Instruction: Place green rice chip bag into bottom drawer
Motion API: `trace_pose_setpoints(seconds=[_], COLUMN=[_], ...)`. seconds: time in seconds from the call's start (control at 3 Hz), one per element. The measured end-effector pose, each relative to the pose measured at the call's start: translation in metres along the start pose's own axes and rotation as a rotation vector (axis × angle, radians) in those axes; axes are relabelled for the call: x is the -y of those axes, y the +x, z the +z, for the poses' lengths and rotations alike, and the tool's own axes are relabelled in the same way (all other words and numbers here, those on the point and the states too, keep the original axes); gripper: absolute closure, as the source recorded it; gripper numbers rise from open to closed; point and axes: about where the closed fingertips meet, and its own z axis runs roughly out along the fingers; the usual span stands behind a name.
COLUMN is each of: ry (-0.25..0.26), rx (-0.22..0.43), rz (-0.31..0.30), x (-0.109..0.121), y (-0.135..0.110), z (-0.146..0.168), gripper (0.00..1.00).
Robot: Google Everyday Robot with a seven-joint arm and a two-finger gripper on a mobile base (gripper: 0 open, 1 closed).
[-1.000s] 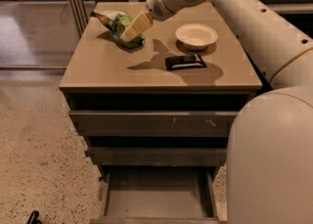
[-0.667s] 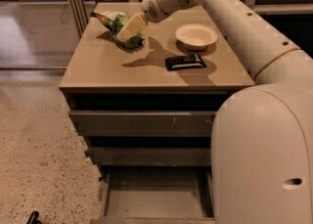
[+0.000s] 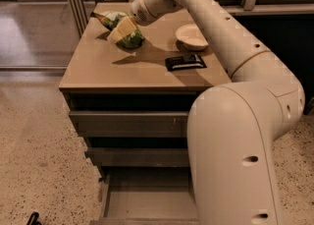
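The green rice chip bag is glossy green and white and rests on the back left of the cabinet top, casting a shadow on it. My gripper is starting to close on the bag, its cream fingers still wide open over the bag's top. The arm reaches in from the right across the cabinet. The bottom drawer is pulled out below, showing a plain grey floor; my arm hides its right part.
A white bowl and a small flat black wrapped bar sit on the cabinet top's right side. Two shut grey drawer fronts stack above the open drawer. Speckled floor lies to the left.
The gripper has moved closer to the bag on the cabinet top and begun to close; the arm has swung closer to the camera.
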Motion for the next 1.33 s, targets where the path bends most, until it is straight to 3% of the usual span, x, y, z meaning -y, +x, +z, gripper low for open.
trace_pose_setpoints(seconds=[0.33, 1.33], ry=[-0.016, -0.016], rx=[-0.02, -0.02], rz=[0.007, 0.007], x=[-0.0015, -0.0015], y=[0.0014, 0.0013], z=[0.0152, 0.0155], gripper=[0.25, 0.95])
